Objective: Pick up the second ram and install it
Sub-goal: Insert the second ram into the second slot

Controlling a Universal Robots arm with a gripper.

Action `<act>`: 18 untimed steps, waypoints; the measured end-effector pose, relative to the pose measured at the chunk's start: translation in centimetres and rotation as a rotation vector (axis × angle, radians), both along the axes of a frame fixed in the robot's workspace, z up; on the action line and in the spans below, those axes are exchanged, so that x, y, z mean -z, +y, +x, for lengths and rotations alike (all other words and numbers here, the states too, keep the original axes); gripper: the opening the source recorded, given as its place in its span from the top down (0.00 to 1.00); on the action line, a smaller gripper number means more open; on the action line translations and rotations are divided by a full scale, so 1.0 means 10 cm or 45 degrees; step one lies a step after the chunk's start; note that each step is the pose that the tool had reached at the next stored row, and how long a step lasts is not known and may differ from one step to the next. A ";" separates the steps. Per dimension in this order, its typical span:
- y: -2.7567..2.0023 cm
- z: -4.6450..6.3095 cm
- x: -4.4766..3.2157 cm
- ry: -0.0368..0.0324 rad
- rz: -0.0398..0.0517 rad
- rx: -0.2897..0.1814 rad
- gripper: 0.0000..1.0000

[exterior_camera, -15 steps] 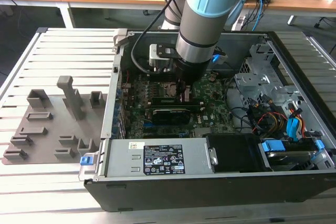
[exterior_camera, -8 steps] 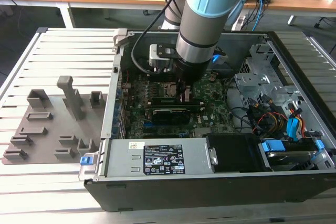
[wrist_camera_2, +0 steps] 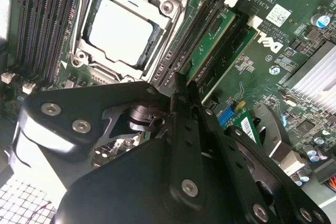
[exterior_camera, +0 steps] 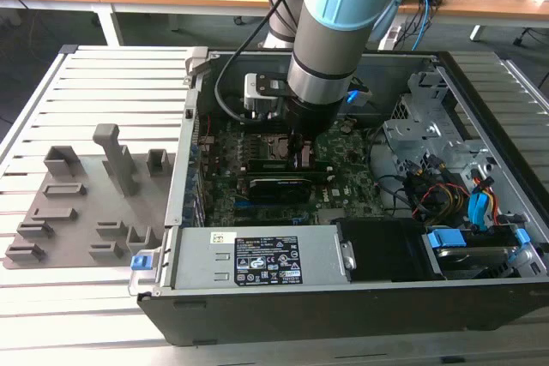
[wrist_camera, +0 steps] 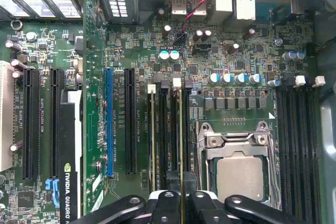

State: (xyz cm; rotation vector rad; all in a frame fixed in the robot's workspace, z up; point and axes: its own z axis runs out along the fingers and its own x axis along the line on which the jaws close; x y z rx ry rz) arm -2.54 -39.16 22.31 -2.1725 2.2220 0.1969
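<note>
Black metal fingers of the gripper (wrist_camera: 181, 199) meet around the top edge of the second ram (wrist_camera: 180, 140), a long, narrow green circuit-board stick; you see it edge-on in the first wrist view, a thin pale line running between the slots. The jaws are nearly together, clamped on that edge. The gripper's body covers the stick's near end, so you cannot tell how deep it sits in the slot.

In the second wrist view, the gripper (wrist_camera_2: 181, 90) and its linkage block most of the lower picture, and the second ram (wrist_camera_2: 212, 38) shows as a green strip running away from the fingers. Its long axis lies along the black memory slots (wrist_camera: 165, 135), parallel to the side of the silver processor socket (wrist_camera: 239, 169) just beside it.

From the exterior view, the grey and blue robot arm (exterior_camera: 330, 40) reaches down into the open black computer case (exterior_camera: 480, 297), hiding only a small part of the green motherboard (exterior_camera: 343, 169). A grey plastic holder tray (exterior_camera: 77, 203) lies well apart on the slatted table, at the exterior view's left.
</note>
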 end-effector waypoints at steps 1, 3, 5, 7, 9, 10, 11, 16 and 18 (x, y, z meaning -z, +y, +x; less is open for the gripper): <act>0.000 0.00 -0.001 0.0002 0.000 -0.003 0.86; -0.001 0.00 -0.002 0.0003 -0.001 -0.018 0.86; 0.002 0.00 0.001 0.0005 0.001 -0.019 0.86; 0.004 0.00 0.011 0.0004 0.002 -0.018 0.86; 0.003 0.00 0.022 0.0007 0.002 -0.017 0.86; 0.003 0.00 0.029 0.0005 0.002 -0.015 0.86; 0.004 0.00 0.032 0.0004 0.002 -0.015 0.86; 0.006 0.01 0.040 -0.0003 0.004 -0.015 0.85; 0.011 0.00 -0.081 0.0002 -0.001 -0.015 0.79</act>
